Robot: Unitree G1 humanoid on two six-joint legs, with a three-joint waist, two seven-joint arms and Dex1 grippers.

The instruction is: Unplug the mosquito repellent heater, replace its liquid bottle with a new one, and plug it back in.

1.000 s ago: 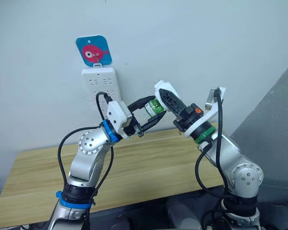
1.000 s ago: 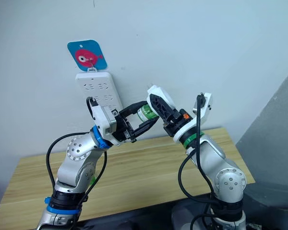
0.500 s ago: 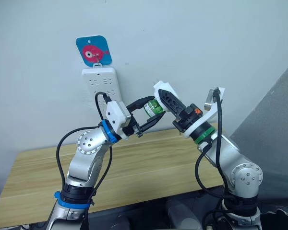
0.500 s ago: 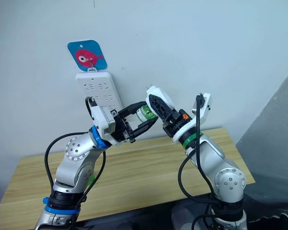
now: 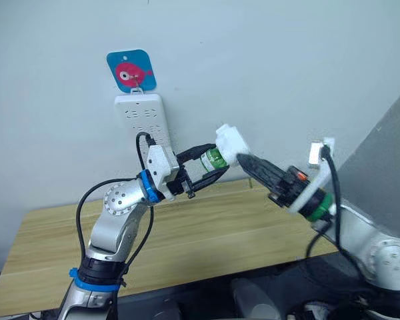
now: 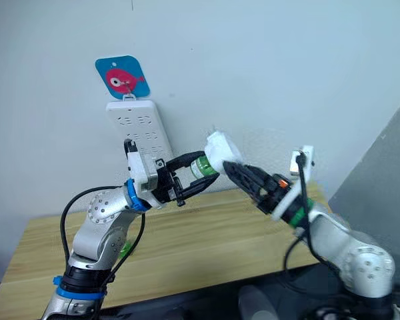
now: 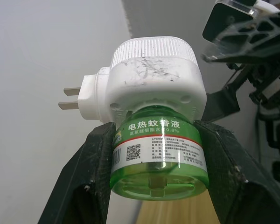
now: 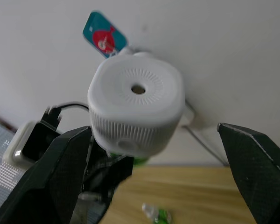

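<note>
The mosquito repellent heater (image 7: 154, 77) hangs in the air above the wooden desk (image 5: 207, 230), in front of the pale wall and a little to the right of the white power strip (image 5: 143, 120) mounted there under a blue card with a red fish (image 5: 131, 70). The heater is unplugged: in the left wrist view its two metal prongs (image 7: 71, 98) stick out bare from its side, touching nothing. A green liquid bottle (image 7: 159, 154) with a white printed label is seated in the heater's underside, its clear green base facing the left wrist camera. The left gripper (image 5: 210, 167) grasps this bottle, one black finger pressed against each side of it, with the white body of the heater just past the fingertips. The right gripper (image 5: 248, 162) reaches in from the right side of the scene, its dark tips right at the heater's far side in the head views. In the right wrist view its two fingers (image 8: 51, 172) stand wide apart and released, with the heater's rounded face and its small round vent hole (image 8: 138, 88) between them and neither finger touching the white shell. Lower in that same view a small green and clear object (image 8: 155, 213) lies on the desk surface, too blurred to identify.
</note>
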